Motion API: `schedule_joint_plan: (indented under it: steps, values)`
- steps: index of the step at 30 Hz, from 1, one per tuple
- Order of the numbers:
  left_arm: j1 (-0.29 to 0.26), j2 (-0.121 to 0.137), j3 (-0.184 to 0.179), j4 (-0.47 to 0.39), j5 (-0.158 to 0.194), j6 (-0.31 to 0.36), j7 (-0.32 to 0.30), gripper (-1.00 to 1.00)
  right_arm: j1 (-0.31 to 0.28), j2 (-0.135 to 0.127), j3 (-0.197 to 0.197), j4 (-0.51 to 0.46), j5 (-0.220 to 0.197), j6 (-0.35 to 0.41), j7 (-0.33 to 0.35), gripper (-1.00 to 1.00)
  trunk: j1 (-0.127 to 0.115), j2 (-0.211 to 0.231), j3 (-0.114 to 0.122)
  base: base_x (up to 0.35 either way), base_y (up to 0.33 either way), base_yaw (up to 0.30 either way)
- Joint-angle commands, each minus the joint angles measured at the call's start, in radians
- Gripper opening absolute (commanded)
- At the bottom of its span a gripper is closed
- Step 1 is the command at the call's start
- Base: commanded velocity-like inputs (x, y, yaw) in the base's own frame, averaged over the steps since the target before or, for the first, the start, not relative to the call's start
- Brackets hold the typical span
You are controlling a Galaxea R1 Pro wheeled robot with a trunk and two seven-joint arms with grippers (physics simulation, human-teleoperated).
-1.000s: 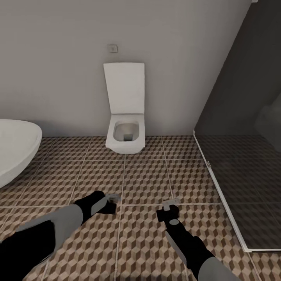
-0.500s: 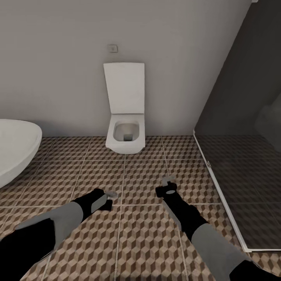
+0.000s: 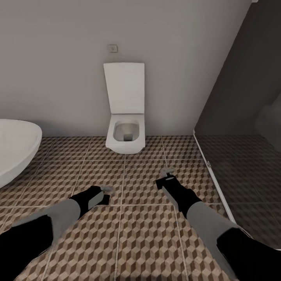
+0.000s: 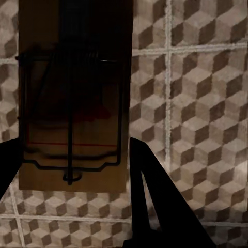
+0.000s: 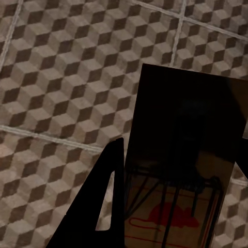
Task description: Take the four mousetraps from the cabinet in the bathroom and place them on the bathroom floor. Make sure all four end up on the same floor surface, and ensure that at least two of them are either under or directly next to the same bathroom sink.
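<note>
Arms are seen low over the bathroom floor (image 3: 144, 238) in the head view, with the left gripper (image 3: 106, 190) and right gripper (image 3: 167, 171) held out toward a toilet (image 3: 125, 134); a white sink sits at the left and a dark glass screen (image 3: 242, 156) at the right. The sink is only at the left edge here, so the step is judged to be a carry: both loads are best kept level and clamped until the sink is faced, then lowered flat onto the tiles just beside it. In the head view the held things are too small to be made out, and the jaws' state cannot be read there. In the left wrist view a mousetrap (image 4: 72, 98) is gripped between the dark fingers (image 4: 155, 201), jaws closed on its sides; its long axis runs along the fingers, wire frame and red spot facing the camera, board held above the tiles. In the right wrist view a second mousetrap (image 5: 186, 170) is clamped likewise between the fingers (image 5: 106, 201), long axis along them, red mark nearest the camera, far end pointing out over the floor.
</note>
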Motion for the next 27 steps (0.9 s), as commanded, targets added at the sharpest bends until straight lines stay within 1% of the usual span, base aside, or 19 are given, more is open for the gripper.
schedule_joint_plan:
  steps: [1, 3, 9, 11, 12, 14, 16, 19, 23, 27]
  values:
    - [-0.007, 0.006, -0.006, -0.004, 0.009, 0.003, 0.01, -1.0, -0.003, -0.001, 0.008, 0.002, -0.013, -0.001, -0.006, -1.0, 0.0, 0.0, -0.001, 0.0, 0.0, 0.0]
    - [-0.033, 0.019, -0.006, -0.004, 0.01, 0.004, 0.009, -1.0, -0.007, 0.0, 0.007, 0.011, -0.013, -0.018, 0.001, -1.0, 0.0, 0.0, -0.001, 0.0, 0.0, 0.0]
    - [-0.079, 0.03, -0.006, 0.001, 0.01, 0.004, 0.009, -1.0, -0.01, 0.005, 0.008, 0.018, -0.014, -0.031, 0.015, -1.0, 0.0, 0.0, -0.001, 0.0, 0.0, 0.0]
    - [-0.089, 0.042, -0.002, 0.004, 0.01, 0.004, 0.008, -1.0, -0.01, 0.022, 0.008, 0.023, -0.018, -0.032, 0.028, -1.0, 0.0, 0.0, -0.001, 0.0, 0.0, 0.0]
    - [-0.09, 0.044, -0.001, 0.004, 0.01, 0.004, 0.008, -1.0, -0.01, 0.028, 0.008, 0.026, -0.018, -0.033, 0.029, -1.0, 0.0, 0.0, -0.001, 0.0, 0.0, 0.0]
    - [-0.093, 0.049, 0.006, 0.006, 0.011, 0.003, 0.006, -1.0, -0.01, 0.048, 0.009, 0.043, -0.02, -0.04, 0.034, -1.0, 0.0, 0.0, -0.001, 0.0, 0.0, 0.0]
    - [-0.094, 0.051, 0.013, 0.008, 0.011, 0.003, -0.002, -1.0, -0.01, 0.055, 0.009, 0.051, -0.021, -0.058, 0.035, -1.0, 0.0, 0.0, -0.001, 0.0, 0.0, 0.0]
    - [-0.095, 0.058, 0.025, 0.009, 0.012, 0.003, -0.04, -1.0, -0.01, 0.06, 0.009, 0.057, -0.022, -0.095, 0.035, -1.0, 0.0, 0.0, -0.001, 0.0, 0.0, 0.0]
    - [-0.095, 0.08, 0.035, 0.009, 0.012, 0.002, -0.123, -1.0, -0.01, 0.062, 0.009, 0.06, -0.023, -0.115, 0.035, -1.0, 0.0, 0.0, -0.001, 0.0, 0.0, 0.0]
    - [-0.095, 0.089, 0.037, 0.008, 0.012, 0.001, -0.156, -1.0, -0.01, 0.06, 0.009, 0.059, -0.023, -0.12, 0.035, -1.0, 0.0, 0.0, -0.001, 0.0, 0.0, 0.0]
